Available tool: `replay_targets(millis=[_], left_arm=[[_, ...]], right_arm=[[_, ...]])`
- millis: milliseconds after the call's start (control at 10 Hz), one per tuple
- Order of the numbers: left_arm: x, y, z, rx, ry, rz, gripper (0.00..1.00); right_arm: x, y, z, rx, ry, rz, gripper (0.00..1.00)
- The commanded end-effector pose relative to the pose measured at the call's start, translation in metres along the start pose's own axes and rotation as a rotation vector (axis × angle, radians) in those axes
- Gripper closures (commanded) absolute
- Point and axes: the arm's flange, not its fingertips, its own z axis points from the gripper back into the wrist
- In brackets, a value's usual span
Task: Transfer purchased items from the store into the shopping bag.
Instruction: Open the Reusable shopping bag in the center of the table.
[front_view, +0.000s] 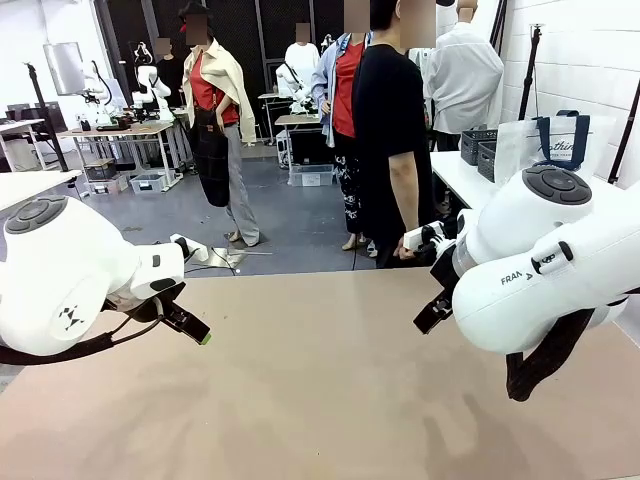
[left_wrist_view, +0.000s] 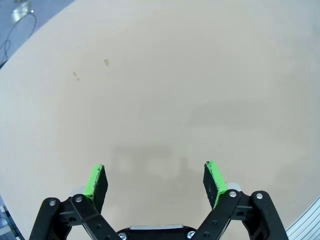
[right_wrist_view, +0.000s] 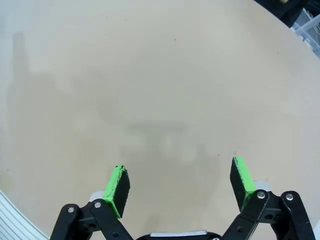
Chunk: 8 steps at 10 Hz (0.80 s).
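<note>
Hovering at the start, we hold the left tool (left_wrist_view: 156, 177) and right tool (right_wrist_view: 181, 181) spread and empty over the tan tabletop (front_view: 320, 380) — the shopping bag (front_view: 548, 150) stands beside dark baskets (front_view: 478, 145) on a white tabletop (front_view: 455, 175) far right — so next, we judge, they must come within reach.

A tan tabletop (front_view: 310, 390) stretches ahead, carrying a couple of small faint marks (left_wrist_view: 106, 62). Just beyond its far edge a person in a black shirt (front_view: 388, 120) stands on the grey floor (front_view: 290, 225).
</note>
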Motion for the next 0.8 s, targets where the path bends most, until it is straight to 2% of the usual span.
replay_targets(millis=[0,700], left_arm=[[-0.0002,0.0004,0.0,0.0,0.0,0.001,0.0],[-0.0002,0.0004,0.0,0.0,0.0,0.001,0.0]], right_arm=[[0.0,-0.0001,0.0,0.0,0.0,0.0,0.0],[0.0,-0.0001,0.0,0.0,0.0,0.0,0.0]])
